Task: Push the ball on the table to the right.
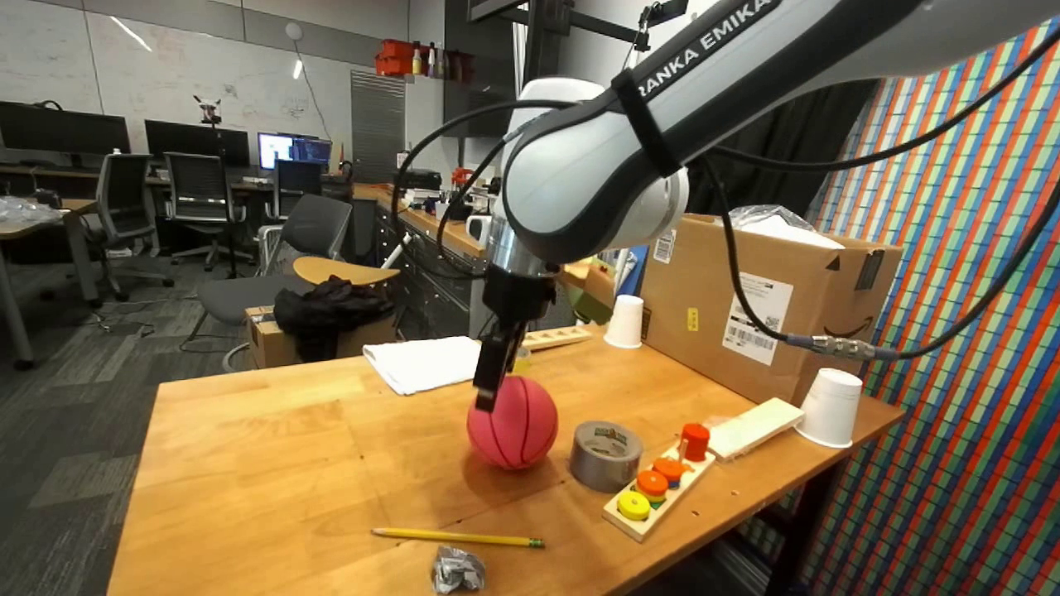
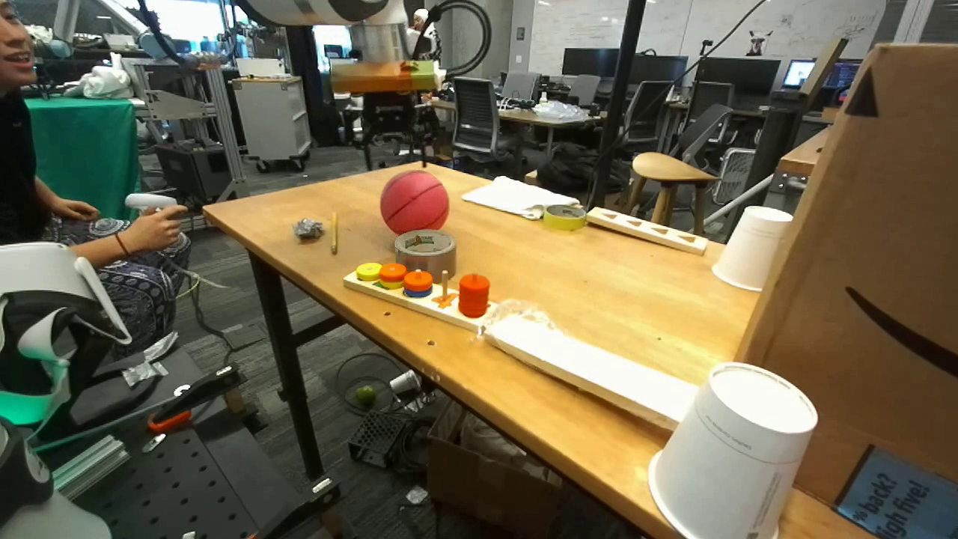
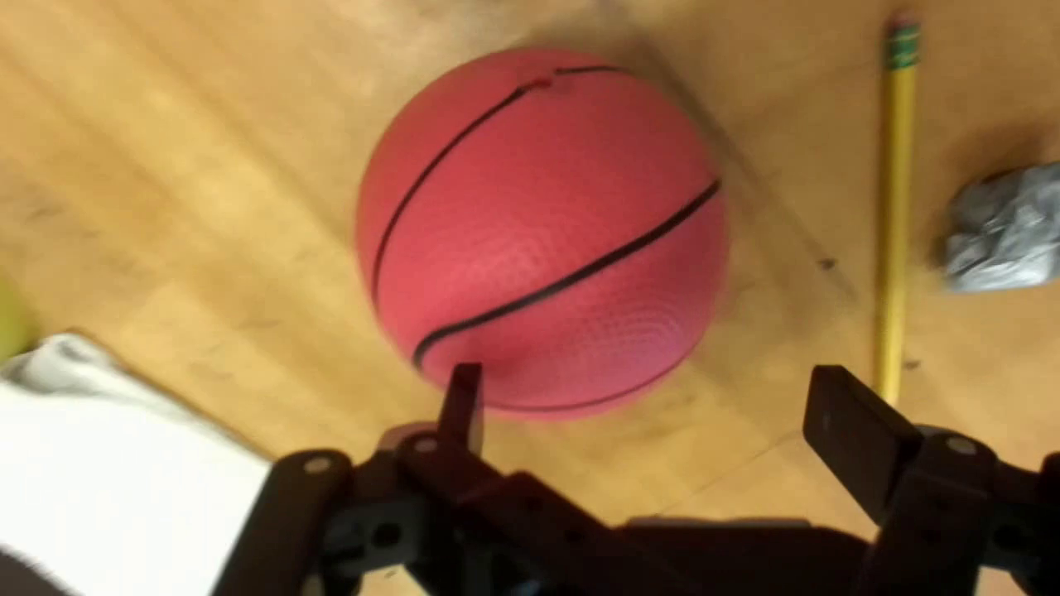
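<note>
One gripper (image 3: pixel 644 377), mine: spread wide, holding nothing, raised on the side of the ball (image 1: pixel 522 426) away from the tape roll (image 1: pixel 607 473), contact unclear. Ball on table (image 1: pixel 248 463), just beside tape roll, roughly between me and it; pushing that way probably bumps it.

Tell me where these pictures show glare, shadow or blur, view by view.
Wrist view: generally soft, with the white cloth washed out at lower left; in an exterior view: bright glare marks on the whiteboard, plus a soft shadow on the table at the base of the ball; in an exterior view: the pale plank nearly blown out along its top.
</note>
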